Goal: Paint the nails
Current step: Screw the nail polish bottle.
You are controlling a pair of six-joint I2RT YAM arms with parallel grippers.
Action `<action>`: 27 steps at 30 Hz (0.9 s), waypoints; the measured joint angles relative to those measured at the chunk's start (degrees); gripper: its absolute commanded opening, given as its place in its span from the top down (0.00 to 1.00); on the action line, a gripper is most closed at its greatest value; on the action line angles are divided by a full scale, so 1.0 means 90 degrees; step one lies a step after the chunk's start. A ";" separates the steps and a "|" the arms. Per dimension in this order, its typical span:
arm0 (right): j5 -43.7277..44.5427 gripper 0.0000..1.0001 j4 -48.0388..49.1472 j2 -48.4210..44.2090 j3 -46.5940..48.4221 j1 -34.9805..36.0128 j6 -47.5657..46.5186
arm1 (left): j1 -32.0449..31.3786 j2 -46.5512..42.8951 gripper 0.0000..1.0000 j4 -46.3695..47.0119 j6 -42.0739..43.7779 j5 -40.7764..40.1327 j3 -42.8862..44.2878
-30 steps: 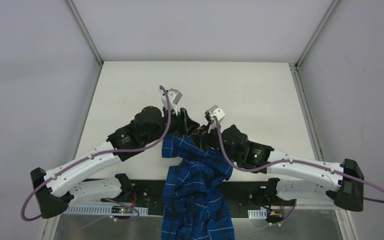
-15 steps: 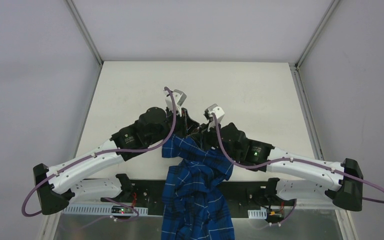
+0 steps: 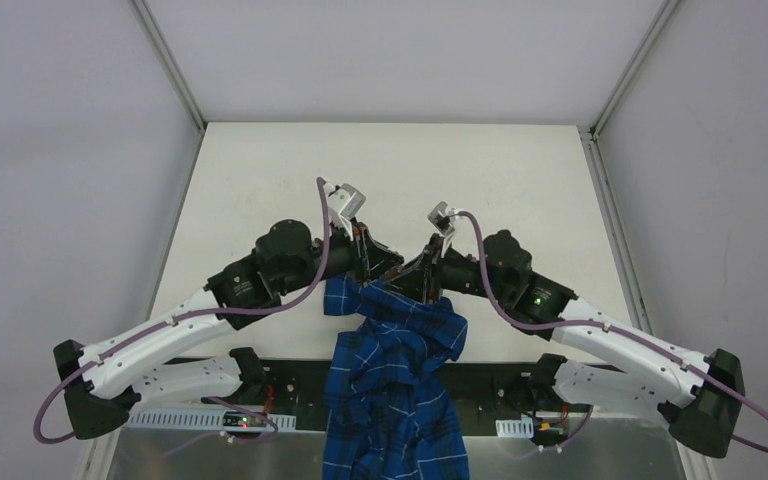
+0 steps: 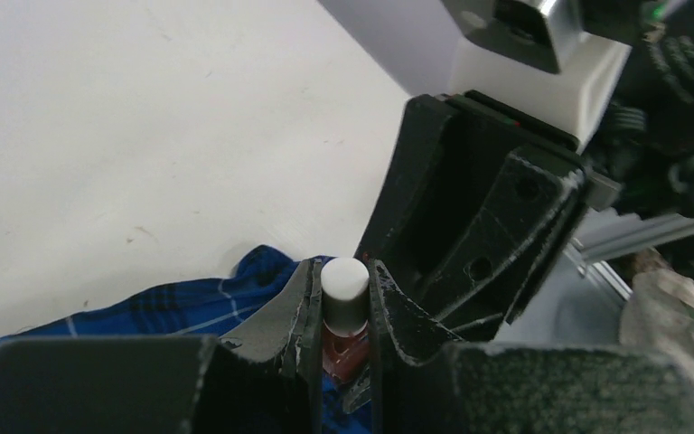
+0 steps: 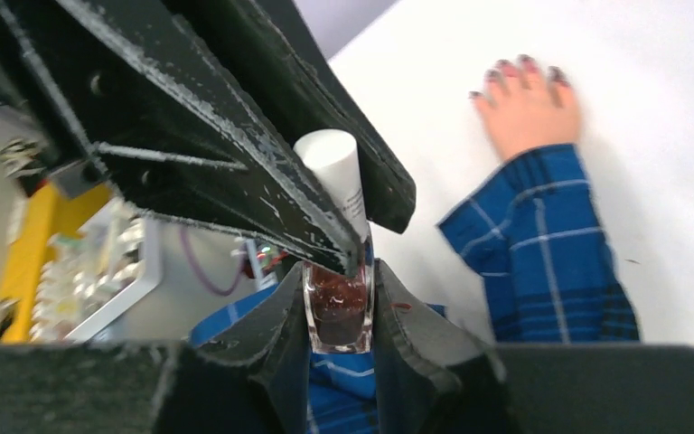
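The small polish bottle is held up between both grippers above the blue plaid sleeve [image 3: 390,345]. My right gripper [image 5: 338,271] is shut on its glass body [image 5: 337,312], which holds dark red polish. My left gripper [image 4: 344,271] is shut on the white cap [image 4: 344,282], its black fingers crossing the cap [image 5: 330,167] in the right wrist view. The pale hand [image 5: 531,110] lies flat on the table beyond, and its nails [image 5: 509,69] show dark reddish-purple. In the top view the two grippers meet nose to nose and hide both the bottle and the hand.
The white table [image 3: 500,180] stretches beyond the grippers, with grey walls and metal posts around it. The sleeve cloth hangs over the near edge between the arm bases. A crumpled pale cloth [image 4: 678,316] lies off the table's edge.
My left gripper has shut on the bottle's cap. The right arm has swung its wrist and elbow rightward, with the bottle still in its grip.
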 measured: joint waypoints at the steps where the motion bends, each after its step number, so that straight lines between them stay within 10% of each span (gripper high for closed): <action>1: -0.0362 1.00 0.0109 -0.0073 -0.0051 -0.0095 0.0061 | 0.0000 -0.0080 1.00 0.0041 -0.0010 0.0194 -0.0015; 17: -0.3412 1.00 0.1812 -0.0255 -0.0255 -0.0517 0.1003 | 0.0010 -0.0777 1.00 0.0845 -0.0027 0.2506 -0.0163; 27: -0.2776 1.00 0.1498 -0.0403 -0.0262 -0.0763 0.0894 | -0.0022 -0.1076 0.11 0.0627 0.0187 0.2433 -0.0406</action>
